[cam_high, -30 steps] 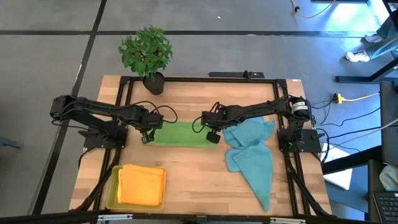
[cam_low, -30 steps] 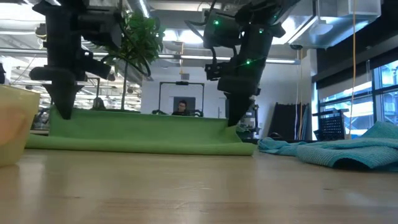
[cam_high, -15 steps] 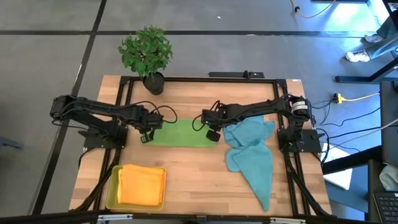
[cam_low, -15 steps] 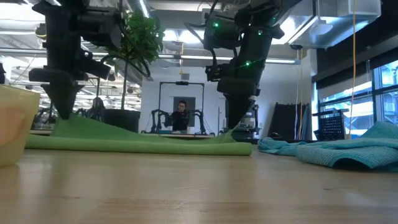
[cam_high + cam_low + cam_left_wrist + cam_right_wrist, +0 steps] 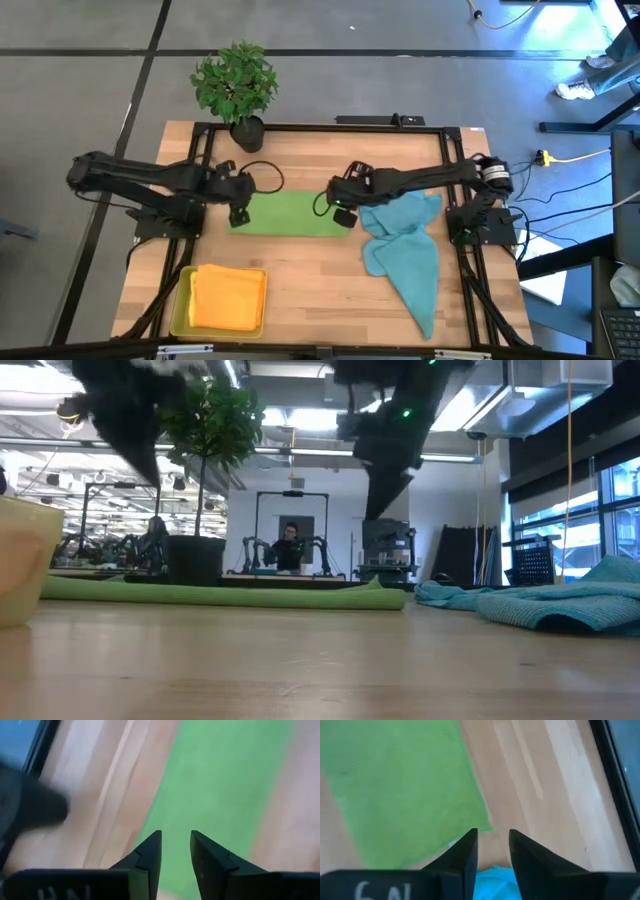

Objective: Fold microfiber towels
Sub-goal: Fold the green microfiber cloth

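A: Where did the green towel [image 5: 288, 213] lie?

B: Flat on the table [image 5: 320, 290], folded into a long band about midway between the left and right edges, toward the far edge; in the low view it [image 5: 220, 594] showed as a thin green strip on the wood.

A: And the end effectors?

B: The left end effector [image 5: 239, 214] hung over the band's left end, the right end effector [image 5: 343, 214] over its right end; both were lifted clear of the cloth in the low view; each wrist view showed a narrow gap between the fingers with nothing in it, so both were released.

A: The other cloths?

B: A teal-blue towel [image 5: 405, 253] lay rumpled just beside the green one, reaching toward the near right corner; an orange towel [image 5: 229, 298] sat folded in the yellow tray [image 5: 181, 301] at the near left corner; a potted plant [image 5: 236, 88] stood at the far edge.
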`<action>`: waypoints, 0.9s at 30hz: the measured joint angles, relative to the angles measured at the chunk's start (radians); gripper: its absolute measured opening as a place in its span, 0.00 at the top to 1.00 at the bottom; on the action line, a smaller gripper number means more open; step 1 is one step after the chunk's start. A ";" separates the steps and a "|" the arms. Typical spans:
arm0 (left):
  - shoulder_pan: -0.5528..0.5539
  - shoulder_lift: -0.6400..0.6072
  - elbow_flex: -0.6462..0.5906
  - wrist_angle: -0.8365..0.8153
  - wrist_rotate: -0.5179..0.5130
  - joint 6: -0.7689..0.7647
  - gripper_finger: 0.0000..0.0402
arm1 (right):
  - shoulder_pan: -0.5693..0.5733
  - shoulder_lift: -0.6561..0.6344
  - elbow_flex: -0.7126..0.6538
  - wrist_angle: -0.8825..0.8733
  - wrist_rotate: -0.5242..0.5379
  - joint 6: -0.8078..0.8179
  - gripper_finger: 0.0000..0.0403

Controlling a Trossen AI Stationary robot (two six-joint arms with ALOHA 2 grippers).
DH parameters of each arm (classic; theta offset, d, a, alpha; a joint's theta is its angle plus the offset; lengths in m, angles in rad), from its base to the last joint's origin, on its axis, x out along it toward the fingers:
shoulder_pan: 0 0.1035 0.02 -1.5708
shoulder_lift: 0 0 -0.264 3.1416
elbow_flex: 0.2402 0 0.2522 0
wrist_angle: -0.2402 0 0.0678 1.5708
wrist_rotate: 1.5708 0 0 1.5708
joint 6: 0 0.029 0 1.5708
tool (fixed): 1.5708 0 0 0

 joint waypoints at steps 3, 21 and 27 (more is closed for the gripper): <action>-0.112 -0.127 -0.079 0.165 -0.014 -0.004 0.77 | 0.036 -0.055 -0.067 0.109 0.003 -0.024 0.74; -0.362 -0.301 -0.600 1.358 -0.017 0.244 0.77 | -0.002 -0.184 -0.715 1.717 -0.519 -0.242 0.77; -0.357 -0.291 -0.699 1.407 -0.023 0.238 0.77 | -0.020 -0.141 -0.780 1.883 -0.516 -0.310 0.77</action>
